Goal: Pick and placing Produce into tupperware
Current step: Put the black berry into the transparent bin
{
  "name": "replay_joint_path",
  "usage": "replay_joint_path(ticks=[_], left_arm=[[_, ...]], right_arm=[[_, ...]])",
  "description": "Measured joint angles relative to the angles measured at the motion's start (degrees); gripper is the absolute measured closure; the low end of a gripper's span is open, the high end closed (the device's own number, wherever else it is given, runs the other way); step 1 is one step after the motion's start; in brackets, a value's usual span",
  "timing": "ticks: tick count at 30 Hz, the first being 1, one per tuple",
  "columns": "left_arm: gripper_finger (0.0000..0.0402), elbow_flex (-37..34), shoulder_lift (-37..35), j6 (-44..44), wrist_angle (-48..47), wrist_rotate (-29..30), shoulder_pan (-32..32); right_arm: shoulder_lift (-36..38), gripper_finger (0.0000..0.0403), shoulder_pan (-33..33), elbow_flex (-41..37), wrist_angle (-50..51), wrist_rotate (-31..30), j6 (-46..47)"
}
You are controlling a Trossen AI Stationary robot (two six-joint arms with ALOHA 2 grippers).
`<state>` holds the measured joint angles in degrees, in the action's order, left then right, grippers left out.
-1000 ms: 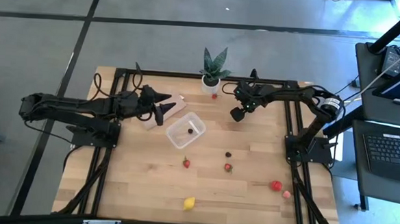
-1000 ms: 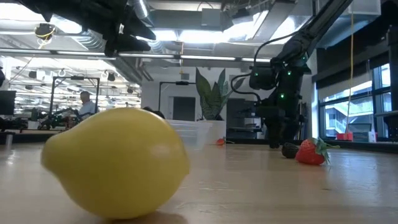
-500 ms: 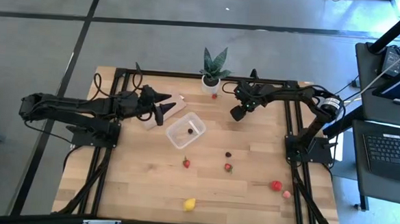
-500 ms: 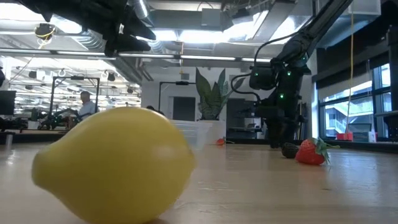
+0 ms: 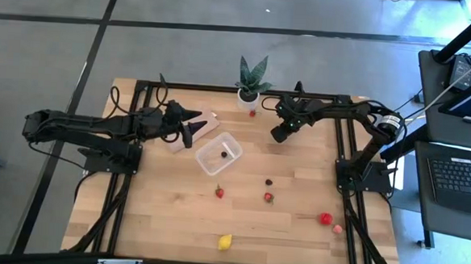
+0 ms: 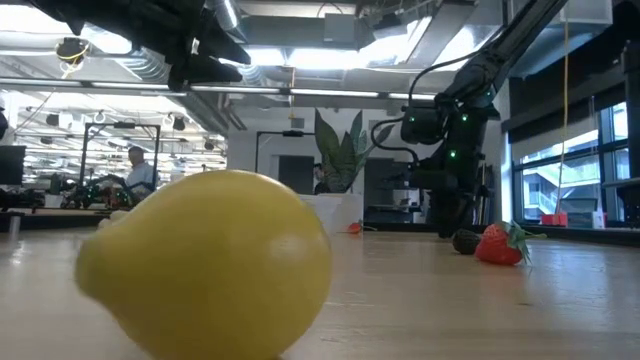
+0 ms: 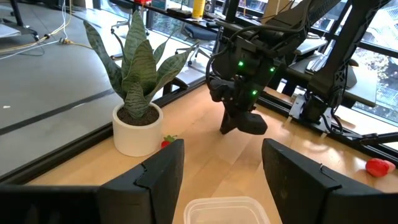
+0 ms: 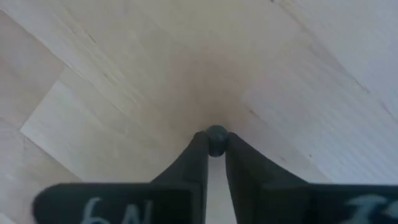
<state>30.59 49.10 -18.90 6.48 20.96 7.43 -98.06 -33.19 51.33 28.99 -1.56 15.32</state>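
My right gripper (image 5: 277,136) stands at the table's far right, pointing down, shut on a small dark berry (image 8: 216,132); it also shows in the low view (image 6: 445,228). The clear tupperware (image 5: 219,154) sits mid-table with a dark berry (image 5: 224,155) inside. My left gripper (image 5: 189,129) hangs open and level just left of it, nothing between its fingers (image 7: 221,180). Loose produce rests on the table: two strawberries (image 5: 219,192) (image 5: 269,198), a dark berry (image 5: 268,182), a red round piece (image 5: 325,219) and the lemon (image 5: 225,241). My right gripper pinches the small dark berry (image 8: 216,132) between its two fingers, only at their free ends. The fingers come from above, pointing steeply down. The berry sits at the wooden tabletop; whether it is lifted clear I cannot tell.
A potted green plant (image 5: 249,88) stands at the far edge with a small red piece (image 5: 253,113) at its base. A flat tan piece (image 5: 195,130) lies under my left gripper. A black frame (image 5: 343,154) borders the table. A person sits in the room beyond (image 6: 135,170).
My right gripper has stayed where it was and has shut its fingers on the dark berry. The lemon near the front edge has rolled a little toward the table's right.
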Motion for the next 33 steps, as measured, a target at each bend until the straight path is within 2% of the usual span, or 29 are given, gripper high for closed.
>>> replay_joint_path(ticks=[4, 7, 11, 15, 20, 23, 26, 33], left_arm=[[0.0195, 0.00, 0.00, -0.02, 0.01, -0.01, -0.01], [0.0195, 0.00, 0.01, -0.02, 0.00, 0.00, 0.00], [0.0195, 0.00, 0.00, -0.02, 0.00, -0.01, 0.01], [0.0195, 0.00, 0.01, -0.02, -0.45, -0.01, 0.00], [0.0195, 0.00, 0.02, -0.02, -0.77, -0.01, 0.01], [0.0195, 0.00, 0.02, -0.02, -0.79, -0.01, 0.01], [0.0195, 0.00, 0.02, -0.02, -0.83, -0.01, 0.00], [0.0195, 0.00, 0.02, -0.02, -0.87, -0.97, 0.01]], right_arm=[[-0.07, 0.0369, 0.04, 0.68, 1.07, 0.49, -0.70], [-0.20, 0.0370, 0.62, 3.01, 3.97, 3.92, -0.83], [-0.20, 0.0367, 2.69, 9.14, 8.41, 9.16, -3.06], [-0.12, 0.0370, 7.71, 17.61, 12.85, 12.48, -7.93], [-0.09, 0.0369, 16.28, 27.60, 15.21, 12.32, -11.53], [-0.04, 0.0369, 20.80, 31.58, 14.75, 8.81, -13.05], [-0.04, 0.0370, 23.70, 33.17, 11.27, 4.63, -14.61], [-1.38, 0.0371, 24.44, 31.87, 2.76, 4.17, -13.74]])
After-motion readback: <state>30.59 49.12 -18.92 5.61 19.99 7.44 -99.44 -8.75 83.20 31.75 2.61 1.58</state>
